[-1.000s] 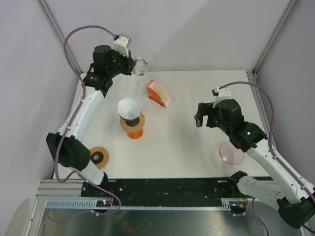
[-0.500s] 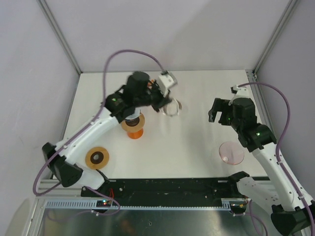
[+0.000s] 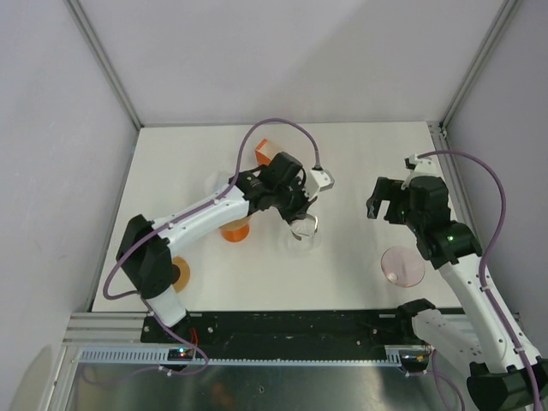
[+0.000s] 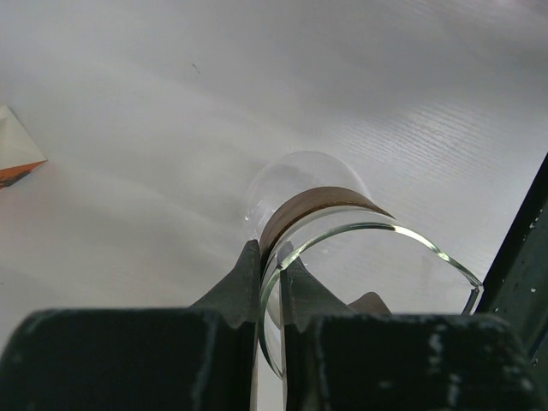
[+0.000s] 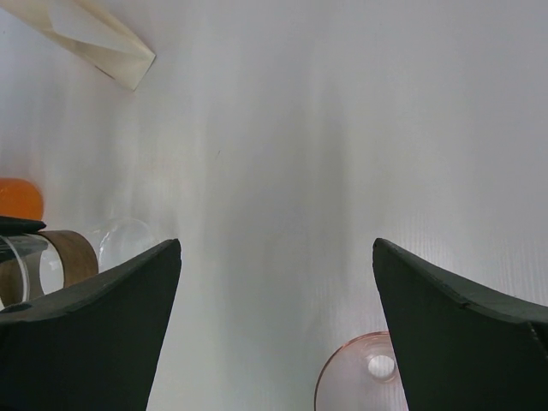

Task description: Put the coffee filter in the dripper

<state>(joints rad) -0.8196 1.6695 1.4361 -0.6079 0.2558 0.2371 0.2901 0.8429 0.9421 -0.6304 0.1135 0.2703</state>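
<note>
Left gripper [image 4: 271,257] narrow, fingers pinched on the rim of a clear glass vessel [image 4: 312,180] with a brown band at its neck. The vessel is tilted, its round end pointing away from the wrist and low over the table [image 3: 360,154]; cannot tell if it touches. It sits mid-table, with bare white surface all round it in the left wrist view

Right gripper [image 5: 276,248] spread wide, holding nothing, hovering over the right half of the table, apart from the vessel. There is open tabletop between its fingers and beyond them

Filter pack [image 3: 263,152], orange and white, lies toward the far edge at centre, partly covered by the left arm and the purple cable [image 3: 282,124]. Its pale folded paper shows at the top left of the right wrist view. No loose filter sheet can be made out

Orange dripper [image 3: 233,229] stands just left of the vessel, mostly hidden under the left forearm; its top cannot be seen. Pink glass disc [image 3: 402,265] lies near the right edge under the right arm, well apart from the vessel. Brown disc [image 3: 178,272] lies at the near left corner, half hidden by the left arm's base link

Far right quarter of the table is bare. Black rail [image 3: 291,330] runs along the near edge
</note>
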